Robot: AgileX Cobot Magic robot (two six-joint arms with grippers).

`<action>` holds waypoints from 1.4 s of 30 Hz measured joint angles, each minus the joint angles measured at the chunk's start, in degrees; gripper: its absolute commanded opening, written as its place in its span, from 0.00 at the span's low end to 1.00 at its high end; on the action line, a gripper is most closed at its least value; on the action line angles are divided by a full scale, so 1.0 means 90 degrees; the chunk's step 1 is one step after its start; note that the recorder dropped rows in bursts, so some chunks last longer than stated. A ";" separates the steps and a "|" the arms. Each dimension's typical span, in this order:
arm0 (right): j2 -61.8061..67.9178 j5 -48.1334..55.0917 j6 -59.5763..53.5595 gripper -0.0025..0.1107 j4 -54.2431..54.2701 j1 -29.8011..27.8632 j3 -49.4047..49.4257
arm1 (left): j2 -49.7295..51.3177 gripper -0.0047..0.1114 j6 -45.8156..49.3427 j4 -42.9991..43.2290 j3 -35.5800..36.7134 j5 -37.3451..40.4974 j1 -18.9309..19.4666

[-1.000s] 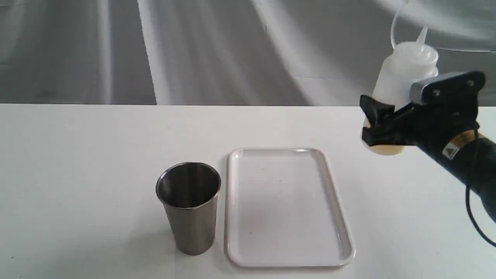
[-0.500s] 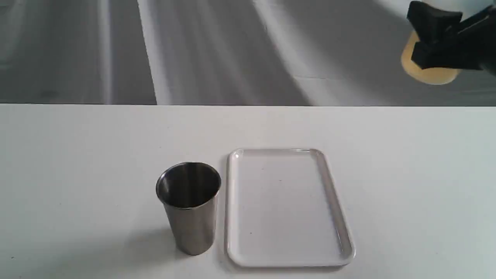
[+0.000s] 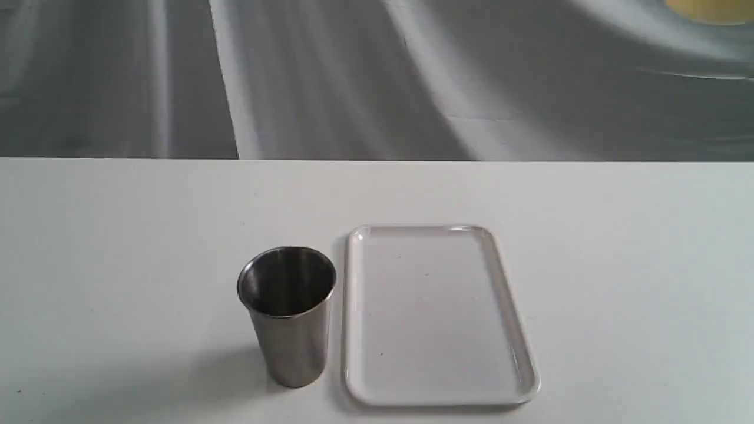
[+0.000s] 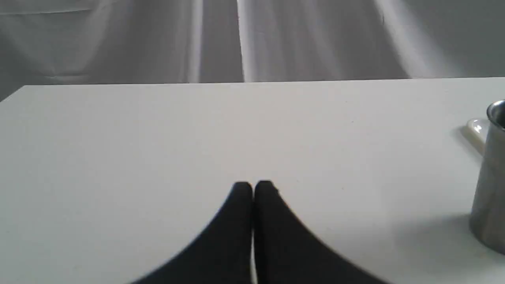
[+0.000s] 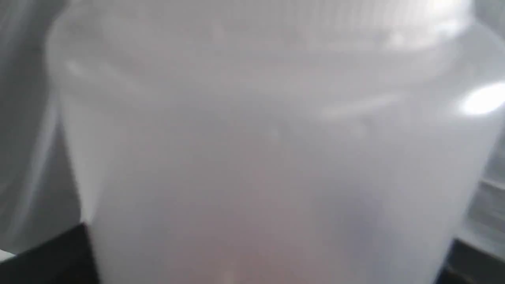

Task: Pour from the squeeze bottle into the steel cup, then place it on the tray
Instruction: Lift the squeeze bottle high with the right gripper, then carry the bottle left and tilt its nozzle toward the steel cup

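A plain white tabletop (image 3: pixel 118 265), matte and marked only by a few tiny specks, runs across to a straight back edge, and behind it hangs a grey curtain (image 3: pixel 294 76) in soft vertical and slanting folds lit in pale bands. On the tabletop the steel cup (image 3: pixel 287 315) stands upright with its dark, shiny inside facing up and a faint shadow falling to its left. Just beside it on the right, with a narrow gap between them, the white tray (image 3: pixel 530 377) lies flat with its long sides running away from the camera. In the exterior view the squeeze bottle (image 3: pixel 713 9) shows only as an amber sliver at the top right edge, high above the tabletop and well apart from cup and tray; neither arm appears there. The right wrist view fills that in: the bottle's cloudy whitish wall takes up nearly the whole picture, blurred by closeness, with the right claw (image 5: pixel 264 252) clamped on it and its black fingers (image 5: pixel 51 256) showing at either side of the body. The left wrist view shows the left claw (image 4: pixel 252 189) with its two dark fingers pressed together over open tabletop, the cup and a corner of the tray off at one edge, well apart from it.
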 measured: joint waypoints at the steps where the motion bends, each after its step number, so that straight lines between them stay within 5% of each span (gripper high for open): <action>1: 0.0000 0.0293 0.0321 0.02 -0.0358 0.0129 -0.0036 | 0.0000 0.04 0.0000 0.0000 0.0000 0.0000 0.0000; 9: 0.0138 0.1889 0.1457 0.02 -0.1564 0.1098 -0.0071 | 0.0000 0.04 0.0000 0.0000 0.0000 0.0000 0.0000; 25: 0.1879 0.3985 0.0844 0.02 -0.1612 0.2801 -0.0071 | 0.0000 0.04 0.0000 0.0000 0.0000 0.0000 0.0000; 42: 0.2800 0.3911 0.0400 0.02 -0.1928 0.3490 0.0712 | 0.0000 0.04 0.0000 0.0000 0.0000 0.0000 0.0000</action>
